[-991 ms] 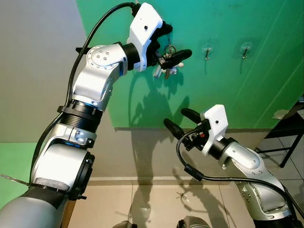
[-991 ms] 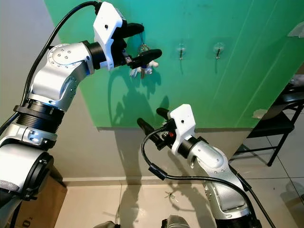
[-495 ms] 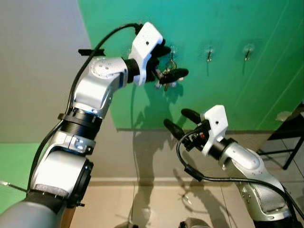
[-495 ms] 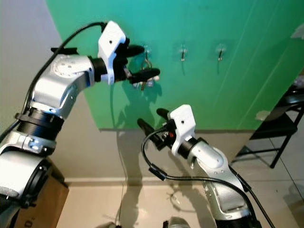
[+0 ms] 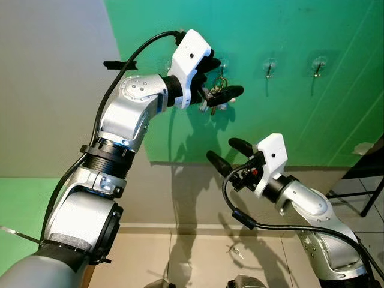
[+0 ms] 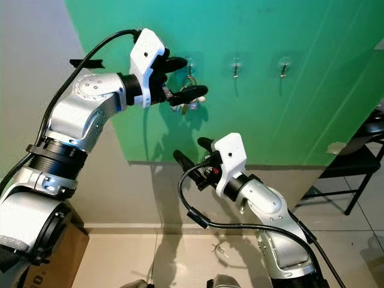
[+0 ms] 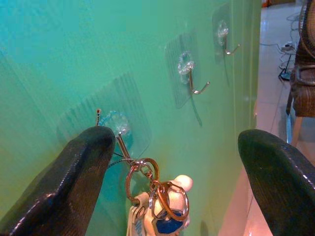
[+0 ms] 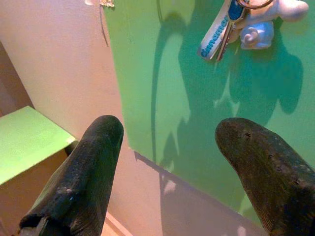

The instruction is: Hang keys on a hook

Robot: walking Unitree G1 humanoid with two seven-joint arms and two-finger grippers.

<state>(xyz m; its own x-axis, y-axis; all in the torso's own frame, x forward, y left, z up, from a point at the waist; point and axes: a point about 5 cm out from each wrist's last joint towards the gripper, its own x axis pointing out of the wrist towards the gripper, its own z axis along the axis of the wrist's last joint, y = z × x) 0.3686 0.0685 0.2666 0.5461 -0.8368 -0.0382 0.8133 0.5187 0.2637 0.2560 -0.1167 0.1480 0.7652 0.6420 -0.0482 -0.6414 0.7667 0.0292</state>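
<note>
A bunch of keys [image 7: 157, 206] with a white and blue charm hangs by its ring from the second clear hook [image 7: 120, 140] from the left on the green wall. My left gripper [image 5: 221, 77] is raised to that hook and open, one black finger above the keys [image 5: 217, 96] and one beside them. In the left wrist view neither finger clamps the keys. My right gripper [image 5: 222, 150] is open lower down, pointing up at the wall, with nothing between its fingers. The keys [image 8: 231, 24] hang above it.
Two more clear hooks [image 5: 269, 66] [image 5: 317, 63] sit bare on the wall to the right. A black chair frame [image 5: 366, 174] stands at the right edge. A cardboard box [image 6: 42, 264] sits low on the left. A small metal item [image 5: 235, 251] lies on the tiled floor.
The whole picture has shifted, so the camera moved. My left gripper stays at the second hook from the left with the keys hanging there. The right arm holds its pose.
</note>
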